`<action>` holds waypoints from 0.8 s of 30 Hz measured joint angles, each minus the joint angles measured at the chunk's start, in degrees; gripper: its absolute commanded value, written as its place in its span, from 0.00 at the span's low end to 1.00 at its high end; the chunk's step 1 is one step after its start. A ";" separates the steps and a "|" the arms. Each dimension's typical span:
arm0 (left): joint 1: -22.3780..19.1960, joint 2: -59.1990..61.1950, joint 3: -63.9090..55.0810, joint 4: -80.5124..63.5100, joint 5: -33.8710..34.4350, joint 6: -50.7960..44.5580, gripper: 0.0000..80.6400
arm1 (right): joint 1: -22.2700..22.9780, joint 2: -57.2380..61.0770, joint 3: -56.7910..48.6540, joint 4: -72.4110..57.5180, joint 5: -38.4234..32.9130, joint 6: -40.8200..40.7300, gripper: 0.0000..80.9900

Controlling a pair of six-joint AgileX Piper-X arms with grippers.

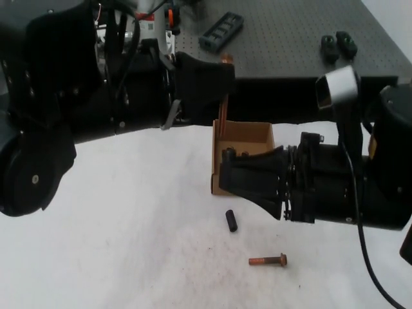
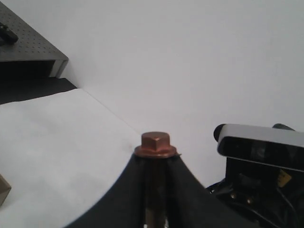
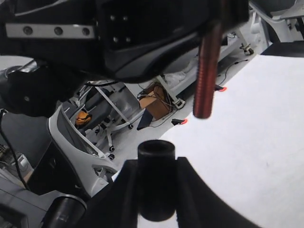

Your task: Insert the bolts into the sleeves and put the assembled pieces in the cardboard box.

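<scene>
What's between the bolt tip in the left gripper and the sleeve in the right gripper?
Nothing. The right wrist view shows the tip of the bolt apart from the mouth of the sleeve, with just an open gap between them.

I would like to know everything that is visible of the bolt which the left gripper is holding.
The bolt looks like copper-coloured metal: a hexagonal head on a round flange, then a threaded shank. It stands roughly upright, head up. The jaws of the left gripper are shut on the shank just under the flange. Its tip hangs free, close to but apart from the open end of the black sleeve in the right gripper, not yet inserted.
</scene>
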 measured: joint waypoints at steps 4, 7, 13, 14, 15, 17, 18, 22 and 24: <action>0.00 0.00 0.00 0.00 2.10 0.00 0.01 | 0.00 1.44 -0.32 -0.35 0.00 0.99 0.02; -0.06 0.00 0.00 0.00 2.99 0.00 0.01 | 0.00 2.43 -0.32 -0.35 0.00 1.04 0.02; -0.06 0.00 0.00 0.00 4.27 0.00 0.01 | 0.00 2.58 -0.39 -1.62 0.83 1.04 0.02; -0.06 0.00 0.00 0.00 4.25 0.00 0.01 | 0.00 2.58 -0.39 -2.75 1.19 1.04 0.02; -0.06 0.00 0.00 -0.14 4.38 0.00 0.01 | 0.00 2.58 -0.39 -3.07 1.53 1.04 0.02; -0.06 0.00 0.00 -0.50 4.57 0.00 0.01 | 0.00 2.74 -0.39 -3.62 2.24 1.04 0.02; -0.06 0.00 0.00 -0.58 4.55 0.00 0.01 | 0.00 2.74 -0.39 -3.72 2.49 1.04 0.02; -0.06 0.00 0.00 -0.92 5.55 0.00 0.01 | 0.00 2.74 -0.39 -3.85 2.89 1.18 0.02; -0.06 0.00 0.00 -0.72 6.10 0.00 0.01 | 0.00 2.88 -0.39 -4.23 2.88 1.46 0.02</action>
